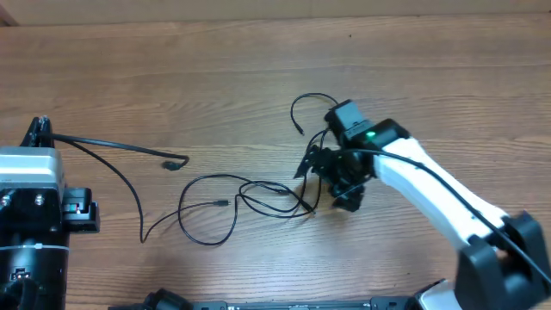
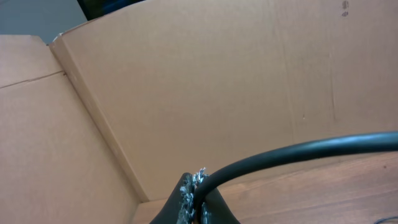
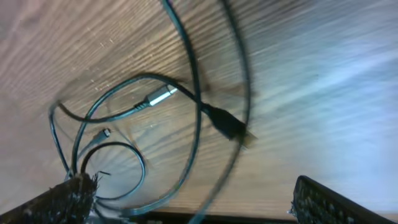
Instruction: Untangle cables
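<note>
The left gripper (image 1: 39, 131) sat at the left edge of the table (image 1: 172, 52), its fingers (image 2: 177, 208) pressed together on a black cable (image 1: 112, 146). From the grip, that cable ran right across the wood and ended in a small plug (image 1: 176, 161), lying apart from the main knot. In the left wrist view the cable (image 2: 298, 152) left the closed tips and arched off to the right, with a cardboard wall (image 2: 186, 93) behind it.

The tangled cables (image 1: 250, 194) lay in the middle of the table, a knot of thin black loops with a smaller loop (image 1: 310, 102) on the far side. The right gripper (image 1: 331, 176) was over the right end of the knot; whether it touched the cords could not be told from above. The right wrist view was blurred, but its fingers (image 3: 68, 199) stood wide apart at the lower corners, holding nothing, with cable loops on the wood between them. A silver plug (image 3: 161, 96) and a black plug (image 3: 227, 124) lay just beside each other among those loops.
</note>
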Controlling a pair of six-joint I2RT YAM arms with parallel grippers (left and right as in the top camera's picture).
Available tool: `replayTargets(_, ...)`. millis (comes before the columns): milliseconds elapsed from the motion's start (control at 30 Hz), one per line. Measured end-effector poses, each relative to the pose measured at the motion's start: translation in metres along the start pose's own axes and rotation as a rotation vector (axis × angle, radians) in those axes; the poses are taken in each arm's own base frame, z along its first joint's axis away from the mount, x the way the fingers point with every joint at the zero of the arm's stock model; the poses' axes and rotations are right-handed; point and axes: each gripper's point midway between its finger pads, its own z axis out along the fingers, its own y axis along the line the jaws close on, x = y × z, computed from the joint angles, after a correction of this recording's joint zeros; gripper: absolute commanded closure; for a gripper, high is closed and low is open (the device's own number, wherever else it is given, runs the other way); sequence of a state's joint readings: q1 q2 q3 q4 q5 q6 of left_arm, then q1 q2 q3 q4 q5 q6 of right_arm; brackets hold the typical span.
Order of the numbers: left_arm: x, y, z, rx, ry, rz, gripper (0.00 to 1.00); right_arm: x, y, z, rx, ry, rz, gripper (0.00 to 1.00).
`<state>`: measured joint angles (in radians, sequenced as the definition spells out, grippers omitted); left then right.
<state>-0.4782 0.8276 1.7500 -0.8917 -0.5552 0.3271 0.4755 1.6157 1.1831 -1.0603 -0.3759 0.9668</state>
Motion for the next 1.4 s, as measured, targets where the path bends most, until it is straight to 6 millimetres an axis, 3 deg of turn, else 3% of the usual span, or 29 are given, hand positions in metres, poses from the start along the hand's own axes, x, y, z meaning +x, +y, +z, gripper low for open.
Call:
replayTargets(100, 0.001, 0.0, 0.0, 0.001, 0.003, 0.002, 0.96, 0.014, -0.015, -0.035, 0.002, -0.05, -0.007, 0.0)
replayTargets(200, 0.001, 0.0, 0.0, 0.002, 0.004, -0.001, 0.96, 0.034, -0.008, -0.054, -0.087, -0.096, -0.049, 0.0)
replayTargets(267, 0.001, 0.0, 0.0, 0.001, 0.003, -0.005, 0.96, 0.047, -0.001, -0.056, -0.148, -0.111, -0.068, 0.0)
replayTargets(333, 0.001, 0.0, 0.0, 0.002, 0.004, -0.004, 0.96, 0.067, 0.001, -0.047, -0.211, -0.096, -0.069, 0.0)
replayTargets(400, 0.001, 0.0, 0.0, 0.002, 0.004, -0.005, 0.96, 0.075, 0.003, -0.035, -0.247, -0.069, -0.032, 0.0)
replayTargets(633, 0.001, -0.001, 0.0, 0.002, 0.005, -0.004, 0.96, 0.074, -0.008, 0.017, -0.305, 0.007, 0.192, 0.0)
replayTargets(867, 0.001, -0.001, 0.0, 0.002, 0.005, -0.004, 0.96, 0.061, 0.01, 0.018, -0.407, -0.023, 0.287, 0.0)
replayTargets(1067, 0.002, -0.001, 0.0, 0.002, 0.006, -0.003, 0.96, 0.056, 0.019, 0.036, -0.4, 0.014, 0.323, 0.0)
replayTargets(1133, 0.002, -0.001, 0.0, 0.002, 0.006, -0.003, 0.96, 0.055, 0.016, 0.045, -0.369, 0.028, 0.337, 0.07)
replayTargets(1200, 0.002, -0.001, 0.0, 0.002, 0.006, -0.003, 0.96, 0.054, 0.013, 0.052, -0.346, 0.035, 0.349, 0.32)
replayTargets(1233, 0.002, -0.001, 0.0, 0.002, 0.006, -0.003, 0.96, 0.053, 0.012, 0.057, -0.334, 0.041, 0.357, 0.51)
replayTargets(1300, 0.002, -0.001, 0.0, 0.002, 0.006, -0.003, 0.96, 0.053, 0.01, 0.061, -0.321, 0.046, 0.362, 0.75)
replayTargets(1400, 0.002, -0.001, 0.0, 0.002, 0.006, -0.003, 0.96, 0.052, 0.012, 0.063, -0.325, 0.05, 0.365, 0.96)
